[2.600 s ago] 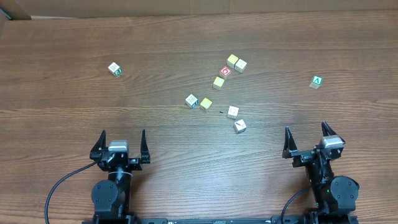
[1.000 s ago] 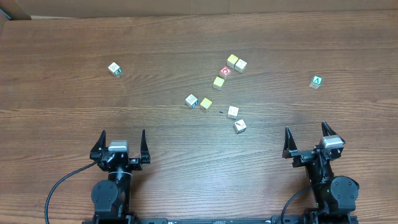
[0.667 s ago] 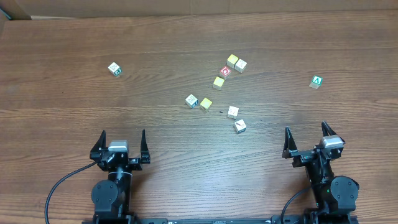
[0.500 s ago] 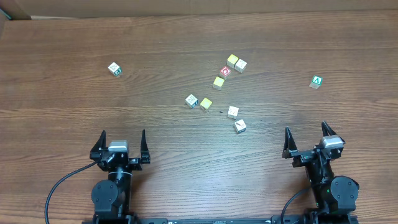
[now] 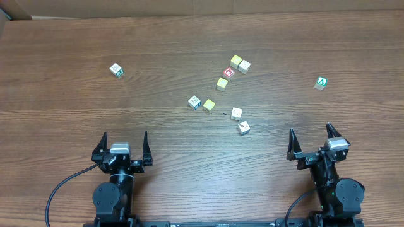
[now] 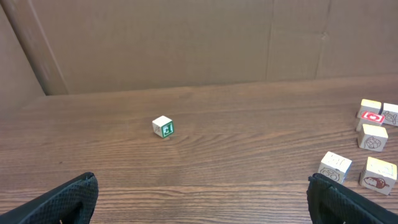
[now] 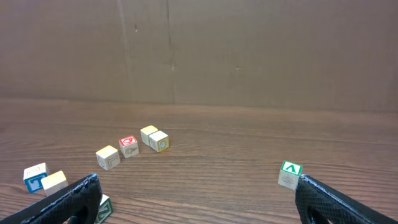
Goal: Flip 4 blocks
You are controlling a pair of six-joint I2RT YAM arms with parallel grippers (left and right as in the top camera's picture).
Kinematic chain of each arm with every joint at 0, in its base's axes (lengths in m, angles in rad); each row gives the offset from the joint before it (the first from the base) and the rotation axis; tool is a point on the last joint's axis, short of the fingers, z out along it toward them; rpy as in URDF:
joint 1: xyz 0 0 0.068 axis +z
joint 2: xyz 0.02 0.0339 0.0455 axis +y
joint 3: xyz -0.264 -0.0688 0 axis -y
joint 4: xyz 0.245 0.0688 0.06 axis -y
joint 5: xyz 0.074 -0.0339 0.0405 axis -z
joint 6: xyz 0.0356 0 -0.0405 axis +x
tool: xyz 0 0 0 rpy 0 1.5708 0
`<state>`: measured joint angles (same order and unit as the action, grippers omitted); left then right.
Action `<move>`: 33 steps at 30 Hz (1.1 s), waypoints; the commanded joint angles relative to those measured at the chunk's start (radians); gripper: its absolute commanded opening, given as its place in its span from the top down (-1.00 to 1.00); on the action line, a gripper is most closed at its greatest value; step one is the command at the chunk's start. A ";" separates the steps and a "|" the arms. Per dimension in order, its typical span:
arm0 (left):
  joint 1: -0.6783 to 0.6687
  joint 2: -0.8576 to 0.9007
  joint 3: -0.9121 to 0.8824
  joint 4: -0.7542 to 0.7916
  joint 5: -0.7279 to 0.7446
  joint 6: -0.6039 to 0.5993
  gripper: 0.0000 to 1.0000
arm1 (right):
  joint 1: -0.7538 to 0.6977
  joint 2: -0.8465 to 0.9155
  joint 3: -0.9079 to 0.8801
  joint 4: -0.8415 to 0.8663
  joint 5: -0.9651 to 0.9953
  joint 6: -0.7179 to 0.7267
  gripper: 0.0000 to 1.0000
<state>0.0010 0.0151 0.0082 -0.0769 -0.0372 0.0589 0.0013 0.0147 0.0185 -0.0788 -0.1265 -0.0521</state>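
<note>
We've got both arms sitting at the bottom edge of the overhead view. The left gripper (image 5: 125, 135) and right gripper (image 5: 310, 129) are each spread wide with nothing in them. The blocks (image 5: 237, 113) lie scattered on the table (image 5: 63, 107) just right of centre, well apart from both grippers. We also spot a red cube (image 5: 228, 72) among them and a green A cube (image 5: 322, 82) far right.

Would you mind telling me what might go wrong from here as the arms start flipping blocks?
1. The yellow block and its cream neighbour touch, so gripping one may shove the other.
2. The red cube sits close beside them and could be grabbed by mistake.
</note>
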 commanded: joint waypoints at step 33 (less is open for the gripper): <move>0.004 0.972 0.898 -0.554 0.188 -0.022 -1.00 | -0.002 0.653 0.655 -0.371 -0.437 0.072 -1.00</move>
<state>0.0010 0.8196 0.7189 -0.5377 0.0399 0.0612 0.0013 0.5232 0.5041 -0.3870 -0.4736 -0.0368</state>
